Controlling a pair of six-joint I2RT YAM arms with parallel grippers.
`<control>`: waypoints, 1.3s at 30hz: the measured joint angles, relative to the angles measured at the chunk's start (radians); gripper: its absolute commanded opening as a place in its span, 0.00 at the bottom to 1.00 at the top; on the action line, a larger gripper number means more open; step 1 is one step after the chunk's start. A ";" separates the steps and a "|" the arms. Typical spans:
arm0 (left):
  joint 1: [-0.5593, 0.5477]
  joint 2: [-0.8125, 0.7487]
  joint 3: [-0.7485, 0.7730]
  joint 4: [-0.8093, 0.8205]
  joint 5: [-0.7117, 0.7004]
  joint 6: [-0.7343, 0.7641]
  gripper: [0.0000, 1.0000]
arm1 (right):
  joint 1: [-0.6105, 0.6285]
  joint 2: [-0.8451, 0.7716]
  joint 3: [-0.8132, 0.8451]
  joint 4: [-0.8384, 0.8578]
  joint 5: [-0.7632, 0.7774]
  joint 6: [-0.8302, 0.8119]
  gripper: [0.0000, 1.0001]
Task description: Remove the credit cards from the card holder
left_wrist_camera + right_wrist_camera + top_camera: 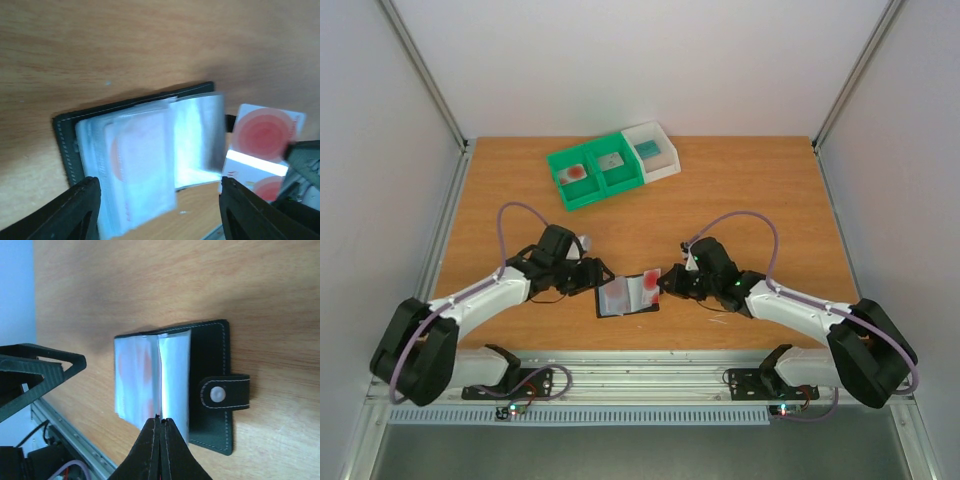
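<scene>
Cards seemed thin, stiff, slick, best pinched edgewise: right gripper clamped one, left gripper gaped astride the holder.

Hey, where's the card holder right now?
Top view: the card holder lies open on the table, front centre, between the left pincer and the right pincer.

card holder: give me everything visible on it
The card holder is a small black bifold, leather-like with pale stitching. It lies open on the wooden table between the arms. Translucent plastic sleeves fan up from its spine, and whitish cards with red blotches show through them. A clasp tab with a metal snap sticks out one side. The open left claw hovers astride it, with no contact visible. The right claw, apparently shut on a credit card, has its tips by the sleeves' edge.
</scene>
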 measured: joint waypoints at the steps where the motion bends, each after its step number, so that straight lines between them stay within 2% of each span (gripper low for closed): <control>1: 0.000 -0.025 0.008 -0.011 0.001 -0.004 0.70 | 0.000 -0.008 0.002 -0.001 -0.001 0.003 0.01; 7: 0.000 -0.145 0.020 -0.013 0.050 -0.048 0.70 | 0.000 -0.053 0.017 0.044 -0.018 0.049 0.01; 11: 0.000 -0.183 0.017 0.044 0.119 -0.113 0.60 | 0.000 -0.058 0.027 0.140 -0.044 0.098 0.01; 19: -0.002 -0.201 -0.064 0.306 0.239 -0.292 0.45 | 0.003 -0.039 0.028 0.359 -0.093 0.213 0.01; 21: -0.002 -0.201 -0.080 0.356 0.257 -0.329 0.35 | 0.006 -0.025 0.028 0.400 -0.100 0.235 0.01; 25: -0.004 -0.199 -0.092 0.428 0.280 -0.380 0.06 | 0.011 -0.002 0.028 0.454 -0.111 0.264 0.01; 26: -0.004 -0.199 -0.093 0.439 0.283 -0.388 0.01 | 0.011 0.002 0.028 0.462 -0.114 0.267 0.01; 28: -0.003 -0.198 -0.096 0.458 0.289 -0.393 0.01 | 0.010 0.005 0.028 0.469 -0.116 0.268 0.04; 34: -0.005 -0.198 -0.097 0.484 0.317 -0.389 0.00 | 0.006 0.010 0.025 0.433 -0.133 0.228 0.23; 39: -0.005 -0.198 -0.083 0.425 0.352 -0.311 0.00 | 0.002 -0.041 0.037 0.287 -0.180 0.103 0.32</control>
